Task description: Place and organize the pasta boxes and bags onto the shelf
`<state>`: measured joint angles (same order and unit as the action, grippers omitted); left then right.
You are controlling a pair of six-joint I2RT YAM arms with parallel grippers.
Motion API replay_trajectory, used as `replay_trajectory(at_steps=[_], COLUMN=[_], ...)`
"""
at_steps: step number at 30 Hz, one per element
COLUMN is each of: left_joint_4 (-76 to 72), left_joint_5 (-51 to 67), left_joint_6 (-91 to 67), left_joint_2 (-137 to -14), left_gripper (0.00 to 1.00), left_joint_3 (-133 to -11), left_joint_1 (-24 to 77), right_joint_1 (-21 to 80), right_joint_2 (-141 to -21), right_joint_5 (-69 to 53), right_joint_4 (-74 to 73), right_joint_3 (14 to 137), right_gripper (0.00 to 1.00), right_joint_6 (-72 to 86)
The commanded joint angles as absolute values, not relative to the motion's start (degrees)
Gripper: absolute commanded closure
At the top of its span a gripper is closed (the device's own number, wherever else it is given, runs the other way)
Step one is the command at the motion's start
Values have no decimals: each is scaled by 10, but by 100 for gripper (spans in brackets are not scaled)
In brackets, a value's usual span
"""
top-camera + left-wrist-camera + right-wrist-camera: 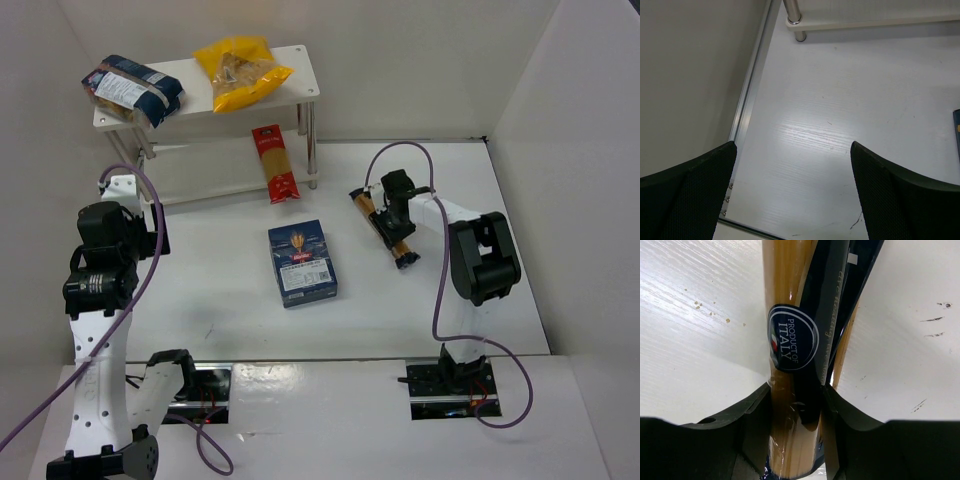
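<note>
The white two-tier shelf (190, 75) stands at the back left. On its top board lie a dark blue bag (131, 92) and a yellow bag (240, 70). A red spaghetti pack (275, 163) lies by the shelf's right leg. The dark blue box (301, 262) lies flat mid-table. My right gripper (390, 222) is shut on an amber spaghetti pack (383, 226), with its dark "Product of Italy" label (792, 337) just beyond the fingertips (757, 412). My left gripper (792, 190) is open and empty, high over bare table left of the box.
White enclosure walls stand on the left, back and right. A metal rail (747, 95) runs along the left wall's foot. The shelf's leg (794, 15) and lower board show at the top of the left wrist view.
</note>
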<state>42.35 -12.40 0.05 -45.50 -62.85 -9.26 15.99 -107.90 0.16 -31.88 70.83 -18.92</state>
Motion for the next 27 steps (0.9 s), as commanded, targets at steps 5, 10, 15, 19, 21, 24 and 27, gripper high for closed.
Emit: replay_trajectory(at_steps=[5,10,15,19,21,24,27], left_joint_4=[404,404,410,410,410,410,410], left_joint_5=[-131,-131,-136,-136,-136,-136,-136], left_joint_6=[11,11,11,11,11,11,11], left_joint_2=[-448,-448,-448,-448,-453,-454,-454], left_gripper=[0,0,0,0,0,0,0], left_joint_3=[-628,-634,-640,-640,-640,-640,-640], left_joint_1=[-97,-97,-97,-97,-97,-97,-97], right_joint_1=[164,164,164,164,164,164,164], right_joint_2=[-1070,-963,-873,-832,-811,-788,-760], right_joint_5=[-55,-129,-172,-165,-165,-154,-148], right_joint_4=[-355,-370,-382,-382,-382,-370,-363], right_joint_3=[662,710,757,757,752,737,723], right_gripper=[100,100,100,100,100,100,100], right_joint_6=[-184,-171,-160,-165,-165,-165,-165])
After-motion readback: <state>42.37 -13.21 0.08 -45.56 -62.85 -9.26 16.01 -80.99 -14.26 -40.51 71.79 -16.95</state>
